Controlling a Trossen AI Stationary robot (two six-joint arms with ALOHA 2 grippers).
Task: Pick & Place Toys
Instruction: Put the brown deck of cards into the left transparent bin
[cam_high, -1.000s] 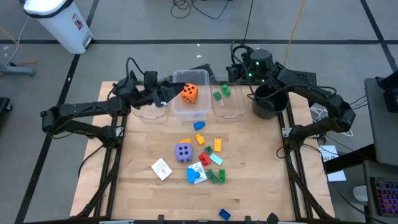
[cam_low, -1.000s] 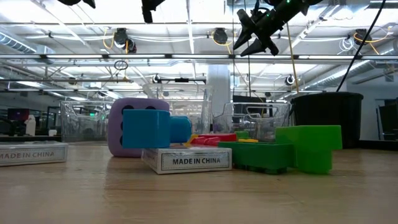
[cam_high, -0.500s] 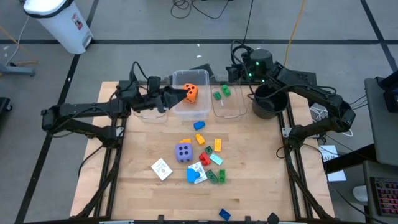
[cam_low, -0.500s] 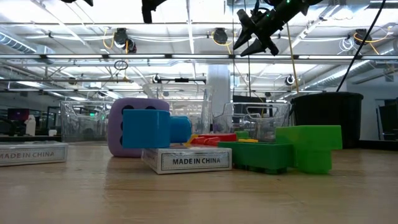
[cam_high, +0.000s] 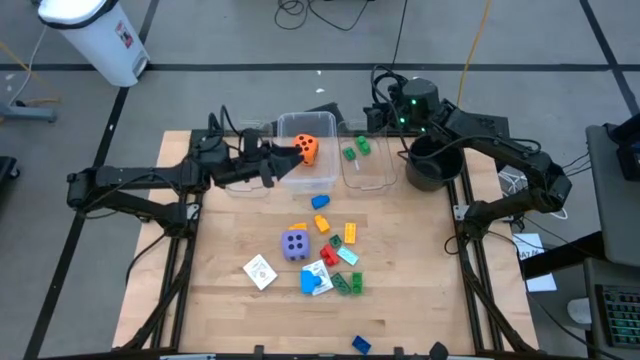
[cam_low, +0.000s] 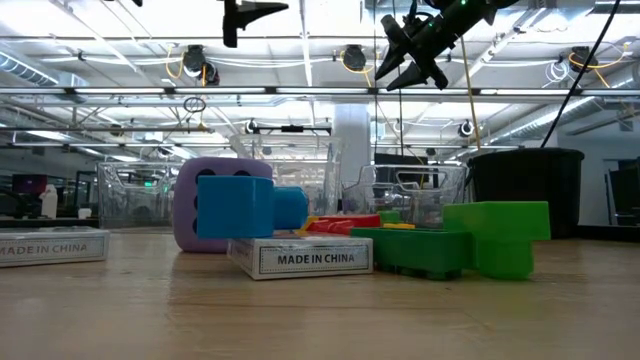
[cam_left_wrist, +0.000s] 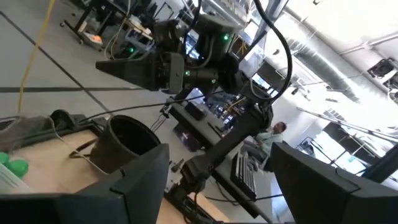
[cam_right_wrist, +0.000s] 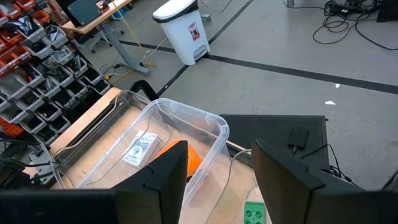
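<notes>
An orange die (cam_high: 305, 148) lies in the middle clear bin (cam_high: 318, 178), and green bricks (cam_high: 355, 150) lie in the right bin (cam_high: 372, 172). On the table lie a purple die (cam_high: 295, 244), a playing card (cam_high: 260, 271) and several coloured bricks (cam_high: 340, 256). My left gripper (cam_high: 290, 157) stands open and empty over the middle bin's left wall, pointing about level at the orange die. My right gripper (cam_high: 375, 120) hangs open and empty high over the right bin's far side; its wrist view shows the orange die (cam_right_wrist: 186, 155) past its fingers.
A black pot (cam_high: 432, 162) stands right of the bins. The left bin (cam_high: 240, 178) holds a card (cam_right_wrist: 142, 148). A blue brick (cam_high: 320, 201) lies just in front of the middle bin, another (cam_high: 361, 344) at the near edge. A white waste bin (cam_high: 95, 35) stands on the floor, far left.
My left gripper has moved a little toward the near edge, sinking slightly. It has turned a little, staying about level. It stays open.
</notes>
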